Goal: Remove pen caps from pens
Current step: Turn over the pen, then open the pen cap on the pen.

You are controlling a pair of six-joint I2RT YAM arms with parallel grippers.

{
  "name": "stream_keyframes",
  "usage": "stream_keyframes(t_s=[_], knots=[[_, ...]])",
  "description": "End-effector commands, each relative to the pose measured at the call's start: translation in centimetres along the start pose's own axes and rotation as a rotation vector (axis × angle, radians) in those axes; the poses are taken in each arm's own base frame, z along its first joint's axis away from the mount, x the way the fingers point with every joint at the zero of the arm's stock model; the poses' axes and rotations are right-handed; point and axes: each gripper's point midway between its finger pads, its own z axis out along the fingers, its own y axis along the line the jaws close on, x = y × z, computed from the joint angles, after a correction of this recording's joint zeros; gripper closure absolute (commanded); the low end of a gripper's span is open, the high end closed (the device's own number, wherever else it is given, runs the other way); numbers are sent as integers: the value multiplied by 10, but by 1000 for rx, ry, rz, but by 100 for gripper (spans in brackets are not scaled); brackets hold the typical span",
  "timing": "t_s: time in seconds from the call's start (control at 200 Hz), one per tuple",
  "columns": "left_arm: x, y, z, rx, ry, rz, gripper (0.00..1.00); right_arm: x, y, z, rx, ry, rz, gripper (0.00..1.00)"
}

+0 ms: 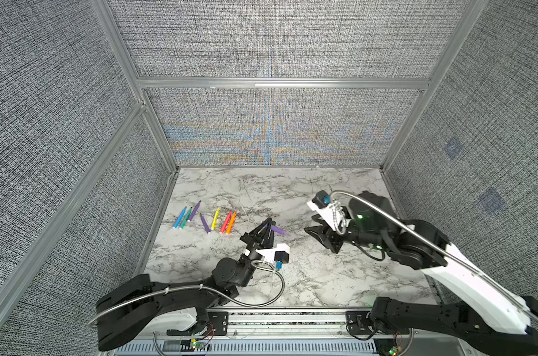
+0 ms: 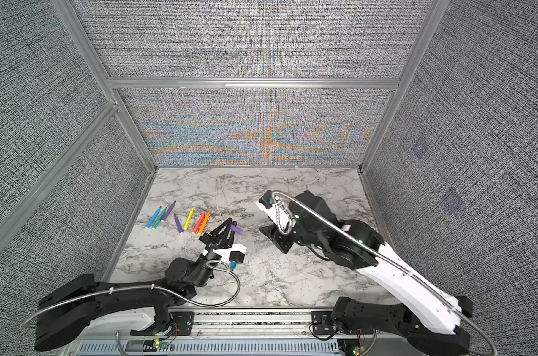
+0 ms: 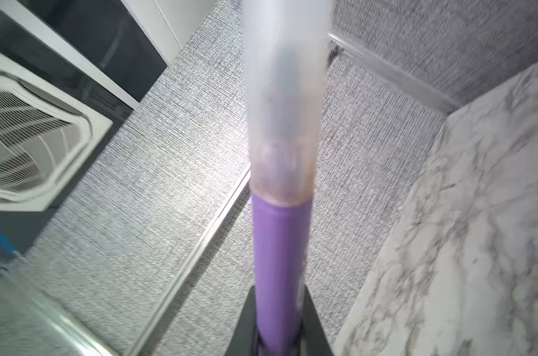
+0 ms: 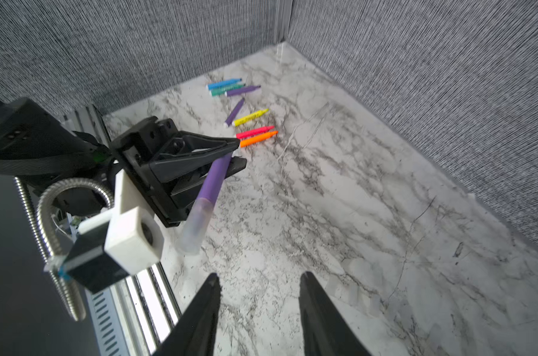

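My left gripper (image 1: 269,224) is shut on a purple pen (image 1: 277,230), held above the marble a little left of centre. In the left wrist view the barrel (image 3: 278,262) sits between the jaws, with a clear pen cap (image 3: 284,108) still on its end. From the right wrist view, the pen (image 4: 216,174) and its cap (image 4: 193,229) point toward my right gripper (image 4: 259,273). That gripper is open and empty, a short way from the cap. Several more pens lie in a row at the left, from blue (image 1: 180,217) to orange (image 1: 230,222), with bare tips.
The marble table (image 1: 292,191) is boxed in by grey fabric walls on the left, back and right. An aluminium rail (image 1: 286,319) with the arm bases runs along the front edge. The right arm (image 1: 415,246) reaches in across the right side.
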Motion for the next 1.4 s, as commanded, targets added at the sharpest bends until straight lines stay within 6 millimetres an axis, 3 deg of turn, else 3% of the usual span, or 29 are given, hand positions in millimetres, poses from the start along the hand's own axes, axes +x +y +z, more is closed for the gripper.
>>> stream_keyframes(t_s=[0.0,0.085,0.22,0.33,0.615,1.12,1.395], knots=[[4,-40,-12,330,-12,-364,100,-24,-3,-14,19,-156,-31,53],[-20,-32,-36,588,-142,-606,100,-17,5,-13,-20,-192,-72,53],[-47,-10,-59,749,-238,-754,99,-4,37,-5,-156,-312,-182,54],[-52,-7,-62,798,-219,-795,97,-5,67,-11,-297,-454,-240,54],[-54,-6,-66,833,-239,-855,99,-30,109,4,-338,-595,-323,57],[-50,-7,-64,812,-236,-864,99,-60,123,45,-311,-549,-343,58],[-51,0,-69,776,-253,-862,99,-62,126,60,-310,-522,-334,84]])
